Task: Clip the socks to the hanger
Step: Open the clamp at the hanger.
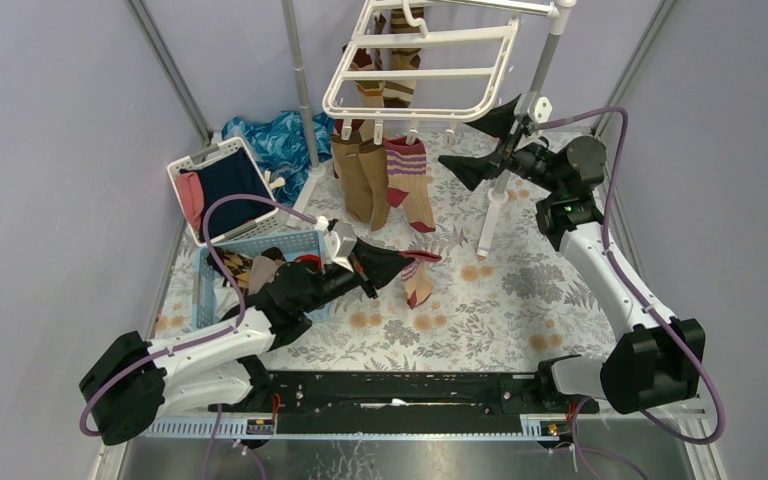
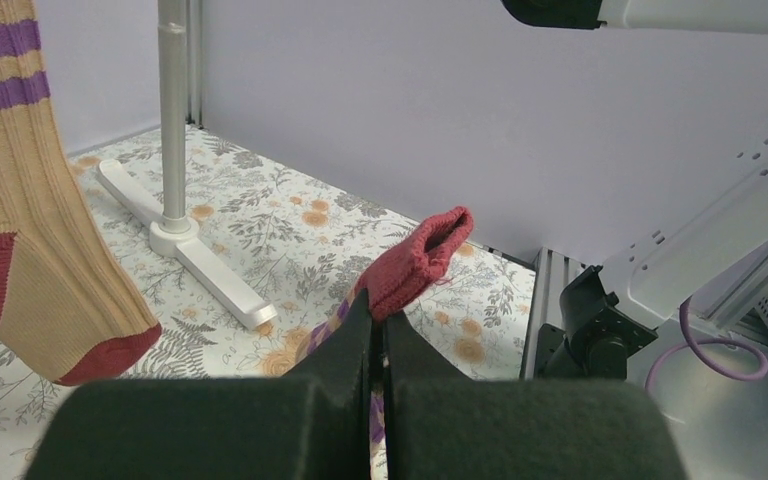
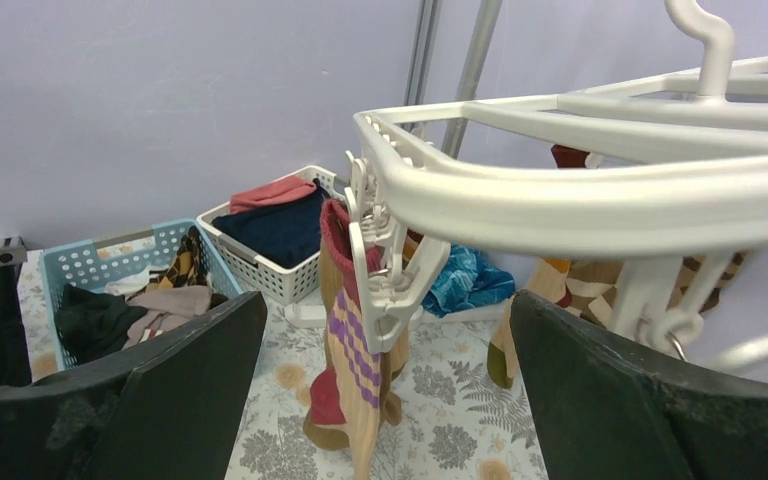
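Far left, the blue basket [image 1: 201,285] holds the loose socks [image 1: 260,272] not yet hung. Just right of it, the left gripper [image 1: 392,262] is pinched tight on one sock [image 1: 418,280], tan with purple stripes and red ends. In the left wrist view the jaws are pressed together with the red knit end poking out past the tips. The rest droops toward the floral table [image 1: 520,290]; can't tell if it touches.

Centre, beyond it, several hung socks [image 1: 365,185] already dangle from the hanger [image 1: 420,113], one with a purple pattern and a red end held by a clip [image 3: 392,268] at the frame's corner.

Right, the right gripper [image 1: 480,143] hovers with jaws spread wide, holding nothing, just beside the hanger's near right corner and facing the clip row.

Step, as I read it: a sock is picked and on the way to the hanger, not yet clipped. The held sock is low and well apart from the frame.

The next move likely calls for:
- lifting the left arm so the red end comes up beside a free clip
- the right gripper squeezing that clip open
- feeding the red end in, letting the clip shut, then the left gripper letting go

Which clips are free is hard to tell from these views.
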### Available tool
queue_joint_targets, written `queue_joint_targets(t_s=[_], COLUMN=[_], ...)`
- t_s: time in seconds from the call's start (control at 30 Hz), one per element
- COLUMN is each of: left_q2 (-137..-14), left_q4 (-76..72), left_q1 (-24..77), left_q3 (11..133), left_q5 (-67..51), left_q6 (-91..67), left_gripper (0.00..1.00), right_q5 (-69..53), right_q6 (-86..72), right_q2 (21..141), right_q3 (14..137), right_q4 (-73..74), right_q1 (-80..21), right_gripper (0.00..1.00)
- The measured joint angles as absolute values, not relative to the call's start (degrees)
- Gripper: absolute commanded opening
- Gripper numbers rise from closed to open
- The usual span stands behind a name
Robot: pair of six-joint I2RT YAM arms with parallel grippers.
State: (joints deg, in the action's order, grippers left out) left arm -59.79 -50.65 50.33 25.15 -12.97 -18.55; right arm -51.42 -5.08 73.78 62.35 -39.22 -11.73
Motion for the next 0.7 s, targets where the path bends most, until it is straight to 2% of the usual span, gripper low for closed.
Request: queue_joint_targets(t_s=[0.43, 0.7], left_q2=[-61.8, -62.8], left_q4=[-50.7, -50.7], left_q1=[50.1, 50.1], left_q3=[25.3, 25.5], left_q5=[-13.1, -13.6], left_q6=[-18.9, -19.2], left_gripper=[0.00, 0.00], right_q5=[-44.8, -44.1], right_q6=[-9.5, -11.0], right_q2=[76.2, 77.1], right_q3=[63.2, 63.9], right_q4=[-44.7, -46.9], right_q1=[-13.4, -13.5], right_gripper=[1.00, 0.89])
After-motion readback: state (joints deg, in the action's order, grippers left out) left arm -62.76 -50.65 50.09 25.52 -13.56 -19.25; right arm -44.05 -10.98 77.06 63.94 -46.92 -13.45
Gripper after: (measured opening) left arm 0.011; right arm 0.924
